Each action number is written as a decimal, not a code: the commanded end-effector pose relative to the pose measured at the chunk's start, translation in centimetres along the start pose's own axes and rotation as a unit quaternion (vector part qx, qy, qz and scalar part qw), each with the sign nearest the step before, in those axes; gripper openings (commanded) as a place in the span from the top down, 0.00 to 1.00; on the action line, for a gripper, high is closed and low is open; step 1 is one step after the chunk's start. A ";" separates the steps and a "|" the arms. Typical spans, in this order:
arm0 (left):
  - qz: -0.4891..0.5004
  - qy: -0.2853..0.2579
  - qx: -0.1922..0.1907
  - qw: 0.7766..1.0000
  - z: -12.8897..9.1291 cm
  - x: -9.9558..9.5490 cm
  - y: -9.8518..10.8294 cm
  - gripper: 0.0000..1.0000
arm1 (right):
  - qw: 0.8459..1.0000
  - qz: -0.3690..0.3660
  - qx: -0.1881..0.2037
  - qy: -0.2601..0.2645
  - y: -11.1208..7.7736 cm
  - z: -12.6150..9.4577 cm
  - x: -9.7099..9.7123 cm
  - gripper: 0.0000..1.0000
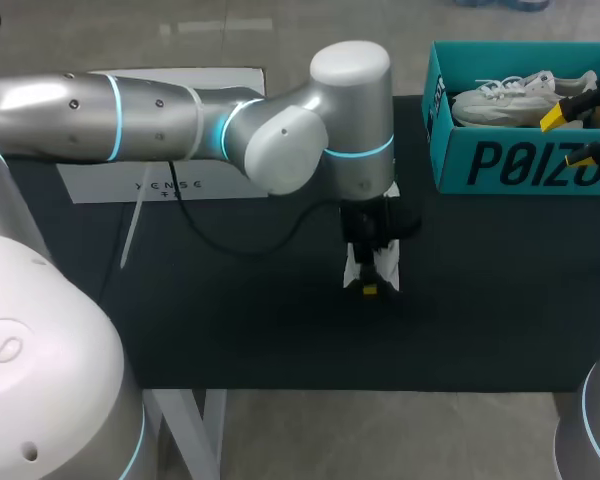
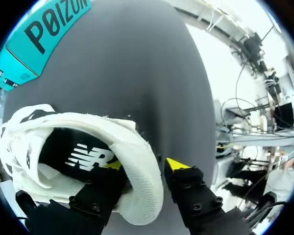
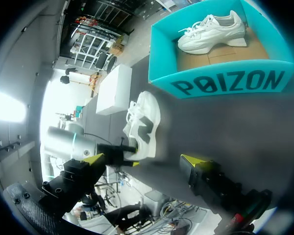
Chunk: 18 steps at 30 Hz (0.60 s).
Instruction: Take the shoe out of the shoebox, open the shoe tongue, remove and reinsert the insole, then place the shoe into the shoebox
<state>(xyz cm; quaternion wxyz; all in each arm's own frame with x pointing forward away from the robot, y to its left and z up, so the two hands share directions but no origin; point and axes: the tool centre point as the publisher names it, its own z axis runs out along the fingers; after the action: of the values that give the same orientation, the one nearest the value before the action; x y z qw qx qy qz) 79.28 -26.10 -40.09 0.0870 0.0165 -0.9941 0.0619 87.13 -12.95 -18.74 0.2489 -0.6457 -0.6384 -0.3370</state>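
Observation:
A white shoe [image 1: 353, 265] rests on the black mat mid-table, mostly hidden under my left arm; its toe points toward the back of the table. My left gripper [image 1: 372, 285] comes down on its heel. In the left wrist view one finger is inside the shoe [image 2: 137, 161] above the dark insole [image 2: 88, 156], the other outside, and the left gripper [image 2: 146, 164] is closing on the heel wall. A second white shoe [image 1: 510, 100] lies in the box. My right gripper [image 1: 575, 135] hangs open over the box's right front, holding nothing. The right wrist view shows the shoe [image 3: 144, 117], box [image 3: 225, 81] and its own gripper [image 3: 144, 161].
A white box [image 1: 160, 185] lies at the back left of the table, partly under my left arm. A thin black cable [image 1: 230, 240] trails across the mat from the left arm. The mat's front edge runs close below the shoe.

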 end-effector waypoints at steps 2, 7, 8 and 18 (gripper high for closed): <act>-0.028 -0.018 0.002 0.999 -3.7 0.9 -0.1 1.00 | 1.000 0.001 0.000 -0.002 0.0 0.0 0.0 0.00; -0.049 -0.045 0.010 0.998 -8.9 1.6 -0.1 1.00 | 1.000 0.001 0.000 -0.002 0.0 0.0 0.0 0.00; -0.047 -0.041 0.013 0.998 -10.0 1.7 -0.1 1.00 | 1.000 0.001 0.000 -0.002 0.0 0.0 0.0 0.00; 0.082 -0.046 0.007 0.996 -17.3 2.5 -0.8 1.00 | 1.000 0.001 0.000 -0.002 0.0 0.0 0.0 0.00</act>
<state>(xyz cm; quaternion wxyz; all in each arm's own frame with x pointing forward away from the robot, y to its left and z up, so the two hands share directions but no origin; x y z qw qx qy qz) 79.56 -26.10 -26.61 0.0304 -0.0230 -0.9969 0.0694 87.13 -12.95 -18.74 0.2489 -0.6457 -0.6384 -0.3370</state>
